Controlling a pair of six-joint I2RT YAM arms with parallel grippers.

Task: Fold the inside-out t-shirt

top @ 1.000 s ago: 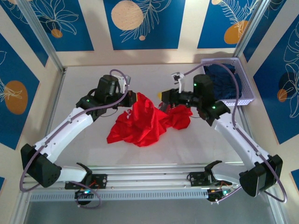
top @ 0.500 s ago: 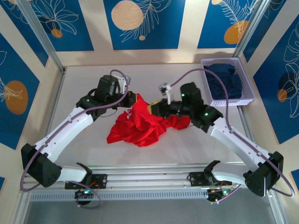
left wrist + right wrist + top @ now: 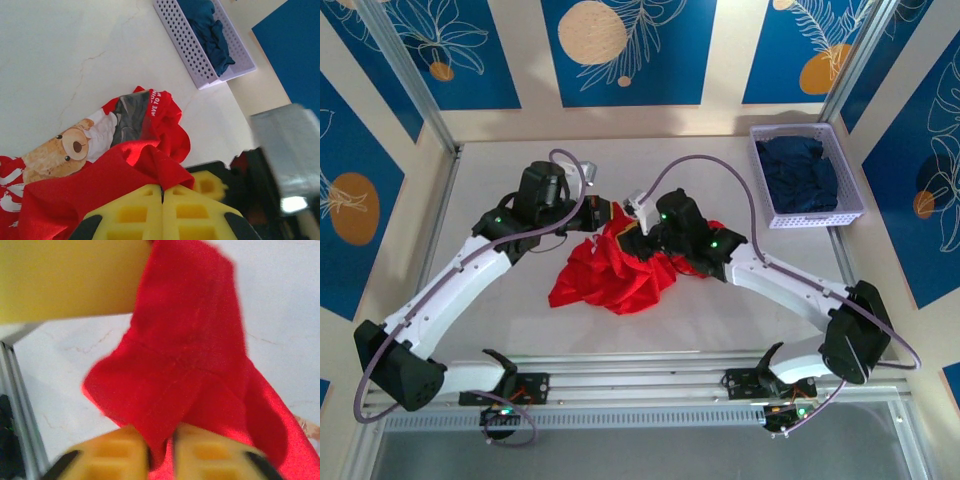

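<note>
**Red t-shirt** [image 3: 615,275]: bunched in a loose heap at the middle of the table [image 3: 490,165], between the two arms. It lies well apart from the basket [image 3: 812,218] at the far right, which holds a navy garment [image 3: 798,170]. From above the heap is creased and layered, and no hem, collar or sleeve can be told apart. In the left wrist view a teddy-bear print [image 3: 62,150] and white lettering [image 3: 154,102] lie face up on the table beyond a raised red fold, so part of the printed face is exposed.

**Left gripper** [image 3: 161,189]: clenched on the peak of that fold, its yellow fingers pressed together with cloth caught at the very tips.

**Right gripper** [image 3: 161,437]: just beside the left one at the far edge of the heap, its fingers closing on a hanging flap of the shirt.

**Step in hand, as judged:** taking two holds from which the garment can be opened out.
- The holds sit close together. Parting them sideways in step, at one height, should draw the cloth taut without dragging either fold free.
- The left pinch looks shallow, so a slow pull suits it.
- Which layer each gripper holds or is closing on cannot be told, so the shirt may twist rather than spread. Lifting until the heap hangs would show which.
</note>
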